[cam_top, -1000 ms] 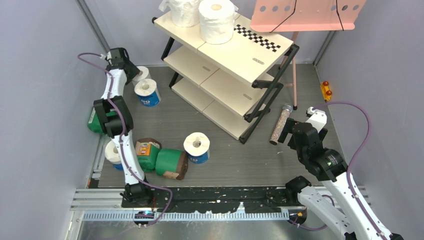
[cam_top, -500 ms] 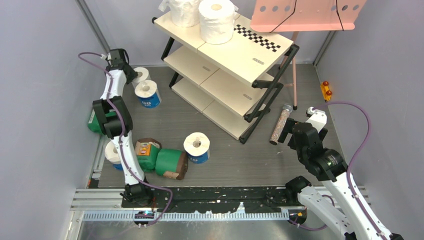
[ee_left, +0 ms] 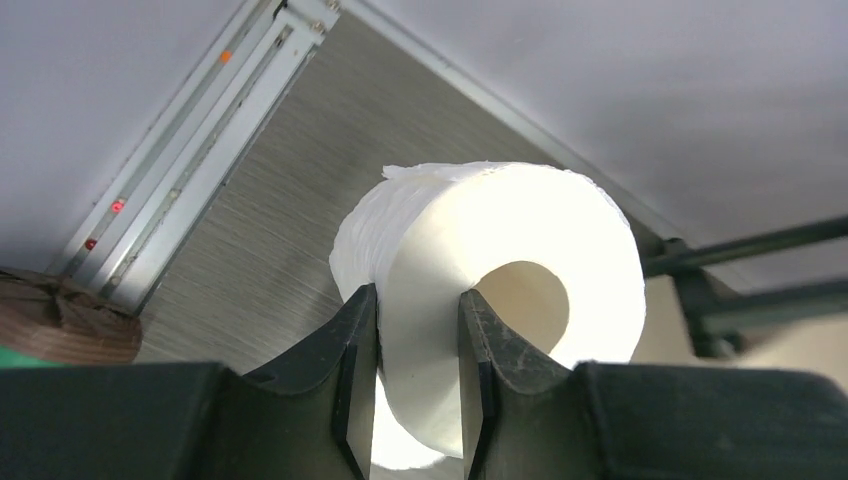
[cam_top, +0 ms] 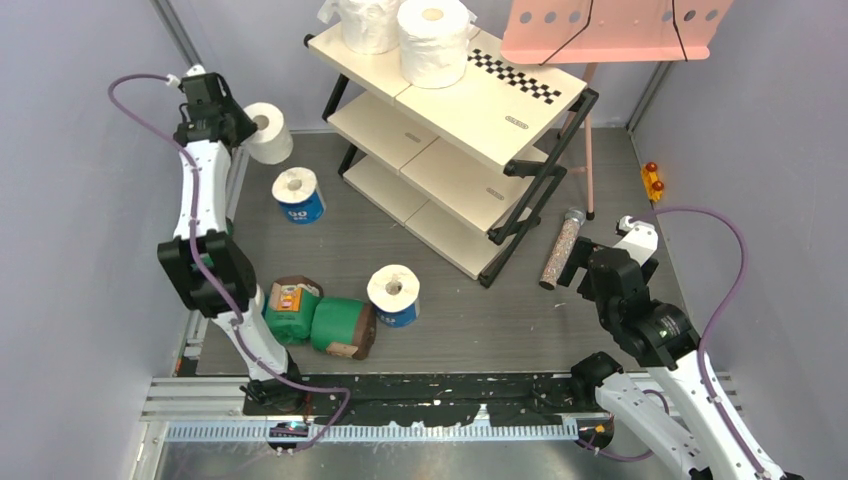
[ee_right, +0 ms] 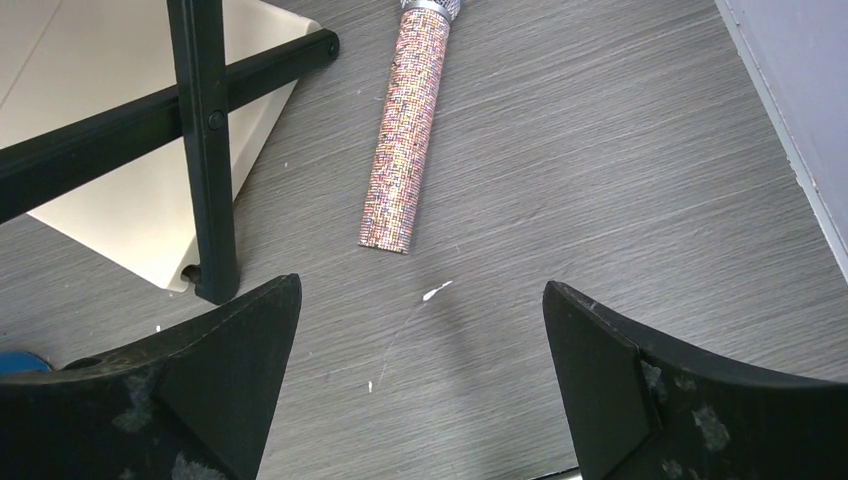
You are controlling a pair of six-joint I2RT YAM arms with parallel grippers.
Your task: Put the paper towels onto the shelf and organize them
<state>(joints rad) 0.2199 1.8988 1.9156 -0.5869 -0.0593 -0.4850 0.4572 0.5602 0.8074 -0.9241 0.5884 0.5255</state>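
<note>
White paper towel roll (cam_top: pixel 268 132), upper left, is pinched by the left fingers (ee_left: pixel 355 370) beside the shelf (cam_top: pixel 480 110). Right fingers (ee_right: pixel 230 340) stand open near the speckled tube (ee_right: pixel 405 130).

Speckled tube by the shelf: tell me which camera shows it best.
Right wrist: the speckled tube lies close and sharp, its capped end cropped. Top external shows it whole but small; left wrist misses it.
</note>
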